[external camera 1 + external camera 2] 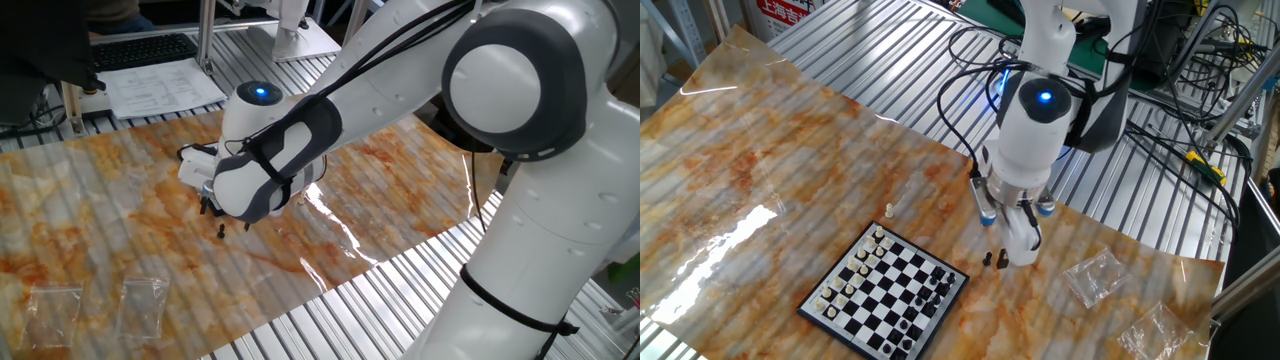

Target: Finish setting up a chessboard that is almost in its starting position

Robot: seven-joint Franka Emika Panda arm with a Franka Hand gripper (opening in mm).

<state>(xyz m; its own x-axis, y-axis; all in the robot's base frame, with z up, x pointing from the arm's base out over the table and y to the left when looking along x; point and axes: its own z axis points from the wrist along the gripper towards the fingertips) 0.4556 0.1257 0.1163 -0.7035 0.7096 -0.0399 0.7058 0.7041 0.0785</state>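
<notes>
We see the chessboard (883, 295) lying flat on the table (760, 170), just beside the tool (998, 258) and lower in the other fixed view, its near corner close to the tool's tip. Cream pieces line one edge, black pieces the edge nearer the tool. A black piece (988, 258) stands off the board right at the tool's tip, and a cream piece (890, 210) stands apart beyond the board's far corner. The tool is open, though we cannot tell how far, and grips nothing. Clear plastic bags (1092, 275) lie on the tool's other side.
</notes>
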